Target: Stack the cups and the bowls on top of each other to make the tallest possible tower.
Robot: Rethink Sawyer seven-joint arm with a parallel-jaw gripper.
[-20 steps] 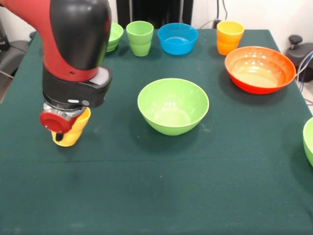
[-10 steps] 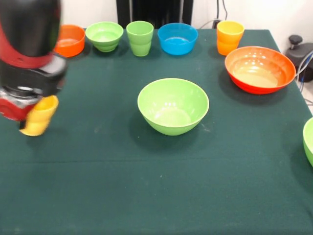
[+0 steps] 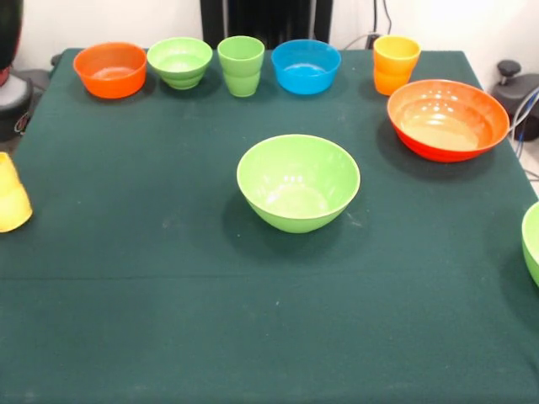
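Observation:
A yellow cup [image 3: 13,200] shows at the left edge, tilted and partly cut off; I cannot tell whether it is held or rests on the cloth. The gripper is out of view; only a black part of the arm [image 3: 8,34] shows at the top left corner. A large light green bowl [image 3: 298,181] stands upright mid-table. A large orange-red bowl [image 3: 448,118] stands at the right. Along the far edge stand a small orange bowl [image 3: 110,69], a small green bowl [image 3: 179,61], a green cup [image 3: 241,65], a blue bowl [image 3: 306,66] and an orange-yellow cup [image 3: 396,63].
Another light green bowl [image 3: 532,242] is cut off at the right edge. The table [image 3: 253,320] has a dark green cloth. A black object [image 3: 509,80] and cables lie beyond the table's right side.
The arm with the yellow cup has moved left, out of the picture, leaving only the cup's edge in view. The small orange and green bowls at the back left are now uncovered.

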